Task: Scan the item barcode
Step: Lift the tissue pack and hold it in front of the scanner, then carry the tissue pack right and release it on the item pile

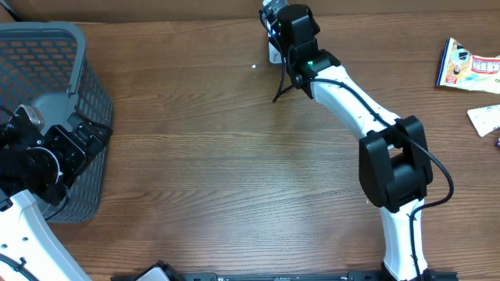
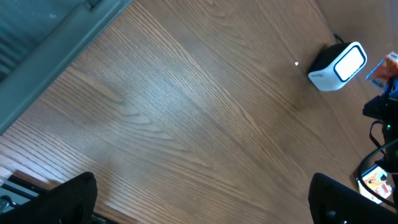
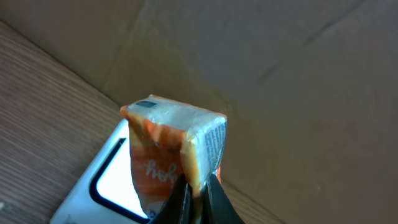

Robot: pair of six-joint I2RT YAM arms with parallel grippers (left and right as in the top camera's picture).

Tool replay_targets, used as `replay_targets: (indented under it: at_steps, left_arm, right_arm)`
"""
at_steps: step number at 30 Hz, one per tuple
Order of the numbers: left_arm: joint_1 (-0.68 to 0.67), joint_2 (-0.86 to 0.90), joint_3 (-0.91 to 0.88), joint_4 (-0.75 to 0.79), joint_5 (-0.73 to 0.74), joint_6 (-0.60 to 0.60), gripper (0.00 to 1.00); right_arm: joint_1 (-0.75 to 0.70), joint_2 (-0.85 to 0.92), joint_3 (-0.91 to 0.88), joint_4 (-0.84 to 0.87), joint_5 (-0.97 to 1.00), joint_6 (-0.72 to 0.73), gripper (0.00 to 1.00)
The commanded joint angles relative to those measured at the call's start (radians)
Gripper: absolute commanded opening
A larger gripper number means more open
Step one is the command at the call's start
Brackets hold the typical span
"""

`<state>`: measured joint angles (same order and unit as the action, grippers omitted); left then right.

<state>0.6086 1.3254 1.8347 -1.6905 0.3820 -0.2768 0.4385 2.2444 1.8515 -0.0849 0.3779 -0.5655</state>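
One grey mesh basket (image 1: 55, 47) sits at the upper left of the overhead view; the part of its inside that shows is grey floor and wall, and the left arm overlaps its lower left part. There is one white scanner (image 2: 339, 65), standing on the desk (image 1: 219, 156) at the top centre of the overhead view, and one orange packet (image 3: 177, 155) in the grip. Two more packets lie loose at the right edge, one upper (image 1: 467, 66) and one lower (image 1: 484, 119). The right end effector (image 3: 196, 199) is clenched on the orange packet's lower corner, holding it just over the scanner's lit window. In the right wrist view the packet's long axis runs up from the fingers, leaning slightly left, its lettered orange face turned lower left and a fine-print side to the right. The left end effector (image 2: 202, 202) is released, fingers spread wide over bare desk.
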Motion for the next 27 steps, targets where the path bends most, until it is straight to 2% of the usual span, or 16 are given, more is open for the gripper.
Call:
replay_targets:
  at_steps: [1, 6, 13, 20, 27]
  left_arm:
    - [-0.007, -0.001, -0.003, 0.001, 0.003, 0.023, 1.0]
    - [-0.007, -0.001, -0.003, 0.001, 0.003, 0.023, 1.0]
    - [-0.007, -0.001, -0.003, 0.001, 0.003, 0.023, 1.0]
    - [-0.007, -0.001, -0.003, 0.001, 0.003, 0.023, 1.0]
    - [-0.007, -0.001, -0.003, 0.001, 0.003, 0.023, 0.99]
  right_arm:
    - [-0.002, 0.025, 0.021, 0.042, -0.043, -0.037, 0.04]
    - [-0.002, 0.057, 0.021, 0.066, -0.041, -0.159, 0.04]
    - [-0.003, 0.063, 0.021, 0.098, 0.002, -0.165, 0.04]
    - [-0.069, 0.061, 0.022, 0.188, 0.377, -0.157, 0.04]
    - [-0.26, 0.061, 0.022, 0.142, 0.725, 0.049, 0.04]
